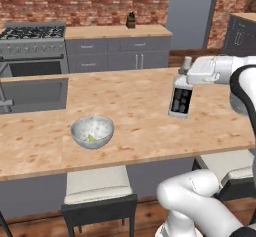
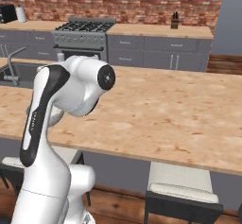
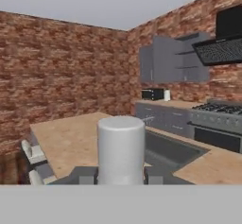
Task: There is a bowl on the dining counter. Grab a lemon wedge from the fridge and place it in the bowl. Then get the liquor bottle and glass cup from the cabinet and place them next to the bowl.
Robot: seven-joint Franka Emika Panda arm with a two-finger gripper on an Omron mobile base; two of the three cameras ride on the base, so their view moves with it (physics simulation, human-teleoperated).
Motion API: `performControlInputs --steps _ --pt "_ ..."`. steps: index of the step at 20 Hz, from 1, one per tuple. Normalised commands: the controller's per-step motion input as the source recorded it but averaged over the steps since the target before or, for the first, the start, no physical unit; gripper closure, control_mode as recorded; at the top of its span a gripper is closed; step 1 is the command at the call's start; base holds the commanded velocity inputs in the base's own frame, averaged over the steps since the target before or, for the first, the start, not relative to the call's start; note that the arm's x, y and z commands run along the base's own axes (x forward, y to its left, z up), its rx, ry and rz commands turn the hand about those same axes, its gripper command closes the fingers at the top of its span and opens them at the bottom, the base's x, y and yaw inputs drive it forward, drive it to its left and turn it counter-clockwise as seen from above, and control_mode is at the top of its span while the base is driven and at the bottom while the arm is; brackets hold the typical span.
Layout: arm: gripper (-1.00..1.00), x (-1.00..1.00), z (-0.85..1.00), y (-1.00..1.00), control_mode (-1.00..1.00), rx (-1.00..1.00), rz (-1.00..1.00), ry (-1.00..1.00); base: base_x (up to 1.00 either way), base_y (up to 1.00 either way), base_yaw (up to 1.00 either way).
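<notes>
1. From the left base view I saw the pincer (image 1: pixel 186 70) closed around the neck of the bottle (image 1: pixel 181 97), gripping it just under the cap.
2. The bottle hung upright from that grip, toward the right end of the surface (image 1: pixel 135 106). I could not tell whether its base touched the wood or was just above it.
3. In the hand view the bottle's pale cap (image 3: pixel 121 147) stood right between the two dark fingertips (image 3: pixel 85 176), which pressed in on either side of it.
4. The bowl (image 1: pixel 92 131) sat on the surface near its front edge, left of the middle and well apart from the bottle.
5. A small yellow-green lemon wedge (image 1: pixel 92 138) lay inside the bowl, on the bottom.
6. A sink (image 1: pixel 32 93) was set into the left end of the surface, behind and to the left of the bowl.
7. Two stools (image 1: pixel 97 188) stood tucked under the front edge, one of them just below the bowl.
8. From the right base view the arm's white shoulder (image 2: pixel 71 95) blocked the left part of the surface, so I could not make out the bowl or the bottle there.
</notes>
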Motion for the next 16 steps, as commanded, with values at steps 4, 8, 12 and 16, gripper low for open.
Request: performControlInputs --steps 4,8,12,16 --pt "1.00 0.51 -0.48 0.37 -1.00 -0.10 0.42 0.10 0.00 0.00 0.00" --pt "1.00 0.53 -0.49 0.33 -1.00 -0.10 0.36 0.11 0.00 0.00 0.00" --pt "1.00 0.53 -0.36 0.16 -1.00 -0.04 0.18 0.02 0.00 0.00 0.00" --pt "1.00 0.28 -0.27 0.06 -1.00 -0.03 0.06 0.00 0.00 0.00 0.00"
